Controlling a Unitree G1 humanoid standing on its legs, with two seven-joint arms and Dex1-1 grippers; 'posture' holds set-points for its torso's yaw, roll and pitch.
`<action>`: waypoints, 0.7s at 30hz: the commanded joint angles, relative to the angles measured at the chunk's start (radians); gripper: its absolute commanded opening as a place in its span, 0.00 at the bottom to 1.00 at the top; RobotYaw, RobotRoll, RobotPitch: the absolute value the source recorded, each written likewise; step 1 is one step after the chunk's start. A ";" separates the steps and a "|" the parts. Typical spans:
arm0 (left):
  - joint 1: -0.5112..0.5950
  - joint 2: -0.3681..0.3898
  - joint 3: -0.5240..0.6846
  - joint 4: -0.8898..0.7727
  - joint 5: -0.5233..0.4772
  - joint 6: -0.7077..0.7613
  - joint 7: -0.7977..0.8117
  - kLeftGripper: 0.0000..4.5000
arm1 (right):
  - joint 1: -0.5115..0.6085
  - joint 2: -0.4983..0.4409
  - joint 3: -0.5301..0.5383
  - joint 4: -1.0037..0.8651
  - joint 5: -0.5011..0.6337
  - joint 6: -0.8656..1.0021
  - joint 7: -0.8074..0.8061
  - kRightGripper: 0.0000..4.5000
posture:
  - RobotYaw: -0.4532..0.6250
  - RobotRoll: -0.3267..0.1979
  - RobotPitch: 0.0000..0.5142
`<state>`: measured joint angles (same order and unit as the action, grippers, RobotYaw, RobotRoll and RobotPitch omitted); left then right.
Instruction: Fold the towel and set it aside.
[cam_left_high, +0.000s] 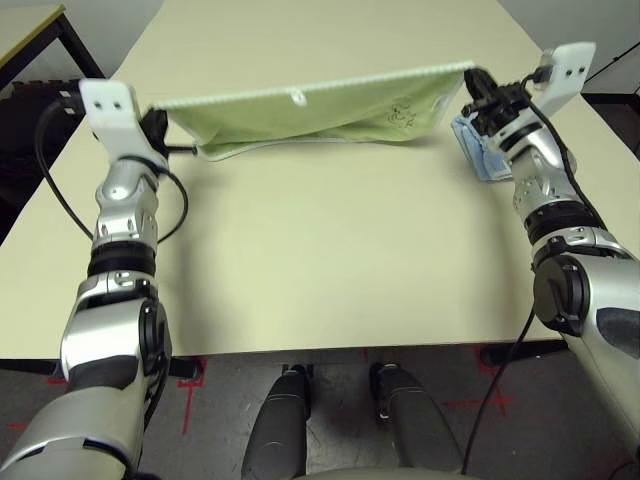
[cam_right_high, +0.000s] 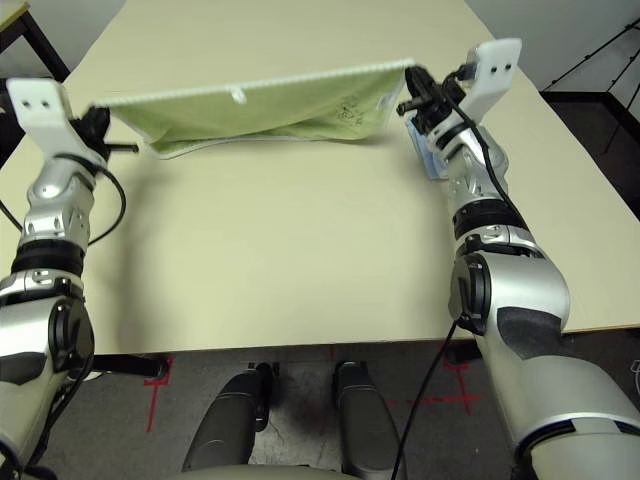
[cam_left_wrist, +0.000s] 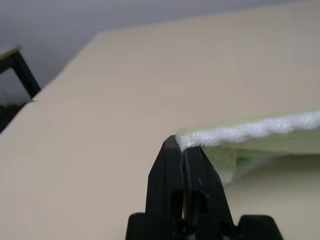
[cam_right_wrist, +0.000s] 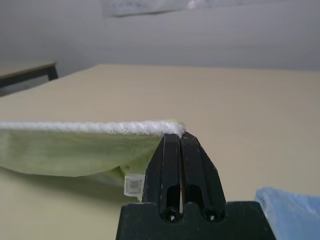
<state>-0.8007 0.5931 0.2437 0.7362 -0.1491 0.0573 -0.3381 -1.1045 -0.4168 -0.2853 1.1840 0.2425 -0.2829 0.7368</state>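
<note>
So both claws are pinching the towel by its top corners right now, left gripper and right gripper each clamped tight on the white edging. It's hanging stretched between them, its lower edge brushing the table. A blue cloth is lying just beside the right arm.

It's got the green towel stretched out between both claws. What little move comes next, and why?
Probably carry the held edge back toward the robot and lower it onto the table. The left gripper and right gripper each pinch a corner of the towel, its white edge taut between them while the rest sags onto the table, so laying it down would spread it out.
</note>
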 joint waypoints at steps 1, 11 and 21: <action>0.031 0.044 -0.025 -0.092 -0.019 0.170 -0.089 0.01 | 0.008 -0.023 0.016 -0.011 -0.006 0.061 0.065 0.00 | 0.44 0.62 0.39; 0.106 0.296 -0.300 -0.298 -0.019 0.637 -0.640 0.01 | 0.086 -0.161 0.255 -0.128 -0.130 0.351 0.562 0.00 | 0.45 0.62 0.40; 0.137 0.558 -0.488 -0.455 0.040 0.585 -1.047 0.01 | 0.171 -0.378 0.537 -0.312 -0.268 0.162 0.877 0.00 | 0.44 0.62 0.40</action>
<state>-0.6861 1.1253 -0.2165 0.3104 -0.1259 0.6715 -1.3293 -0.9488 -0.7780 0.2139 0.8972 -0.0154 -0.0826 1.5941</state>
